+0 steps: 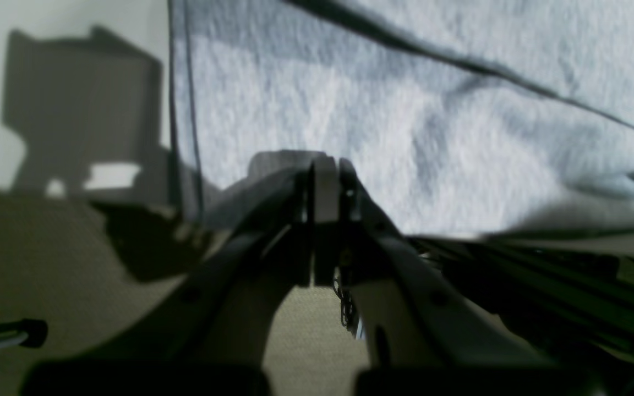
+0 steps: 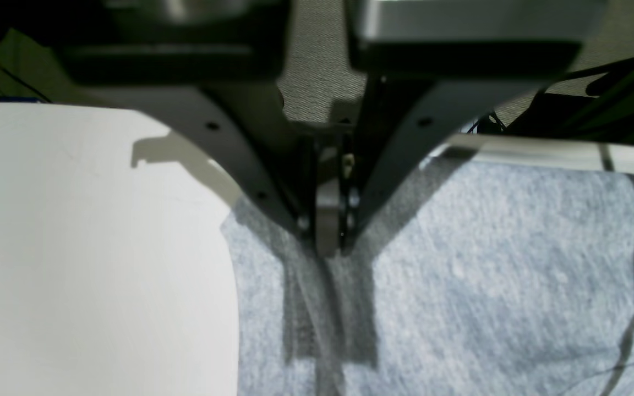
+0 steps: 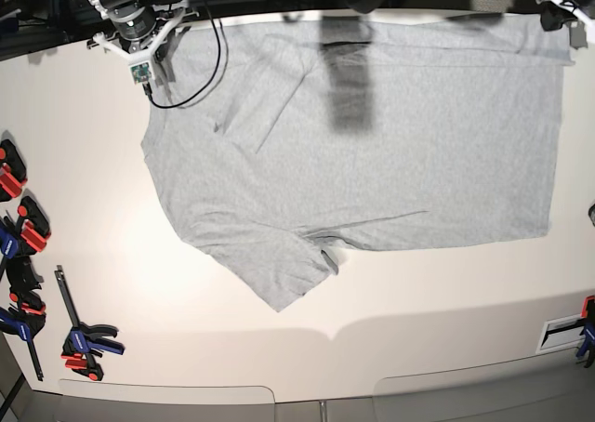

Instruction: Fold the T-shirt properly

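1. Along the desk's (image 3: 112, 348) left edge lie red, blue and black clamps (image 3: 82, 338), well apart from the cloth.
2. At the far left corner of the desk, the right gripper (image 3: 153, 64) stands over the T-shirt's (image 3: 372, 162) far edge; in the right wrist view its jaws are pressed together, pinching a ridge of grey fabric (image 2: 328, 264) that runs out from the tips as a narrow crease.
3. The T-shirt lies spread flat across the far half of the white desk, plain grey side up, one sleeve (image 3: 279, 273) pointing toward the near edge and a dark shadow band falling over its far middle.
4. At the far right corner, the left gripper (image 3: 567, 18) hovers above the shirt's corner; in the left wrist view its fingers (image 1: 325, 181) are closed against each other at the cloth's edge, the fabric bearing a long diagonal fold (image 1: 460, 60) beyond them.
5. A further clamp (image 3: 586, 334) rests at the desk's near right edge.
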{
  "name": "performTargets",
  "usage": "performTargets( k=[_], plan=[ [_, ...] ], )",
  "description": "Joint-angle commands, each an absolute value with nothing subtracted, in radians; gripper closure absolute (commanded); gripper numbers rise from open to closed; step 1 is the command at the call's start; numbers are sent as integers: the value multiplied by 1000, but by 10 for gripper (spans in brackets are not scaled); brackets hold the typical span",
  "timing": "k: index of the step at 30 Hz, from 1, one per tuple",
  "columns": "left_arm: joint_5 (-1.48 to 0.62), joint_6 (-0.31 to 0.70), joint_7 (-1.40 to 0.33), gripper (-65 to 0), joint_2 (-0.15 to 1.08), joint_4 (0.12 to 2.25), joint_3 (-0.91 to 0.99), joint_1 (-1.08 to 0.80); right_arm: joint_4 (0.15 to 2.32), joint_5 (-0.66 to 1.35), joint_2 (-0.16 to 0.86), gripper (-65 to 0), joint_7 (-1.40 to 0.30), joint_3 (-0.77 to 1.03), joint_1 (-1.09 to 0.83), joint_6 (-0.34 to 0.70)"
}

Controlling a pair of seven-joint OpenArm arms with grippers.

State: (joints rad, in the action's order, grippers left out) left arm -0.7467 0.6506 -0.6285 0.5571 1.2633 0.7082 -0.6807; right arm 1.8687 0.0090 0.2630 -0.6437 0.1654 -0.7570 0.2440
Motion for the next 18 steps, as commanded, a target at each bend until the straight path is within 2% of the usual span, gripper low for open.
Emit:
performTargets(
  k=[1, 9, 17, 18],
  plan=[
    [-733, 636, -637, 0, 575, 1269, 713, -675, 1844, -22, 263, 0, -814, 163, -793, 255],
    [-787, 636, -645, 0, 591, 1318, 734, -668, 1908, -22, 263, 0, -788, 165, -793, 202],
    [-893, 637, -718, 0, 591, 1499, 899, -668, 2090, -22, 263, 0, -762, 165, -793, 202],
    [-896, 637, -718, -39, 591, 1522, 918, -668, 2108, -22, 263, 0, -751, 165, -792, 201]
  ],
)
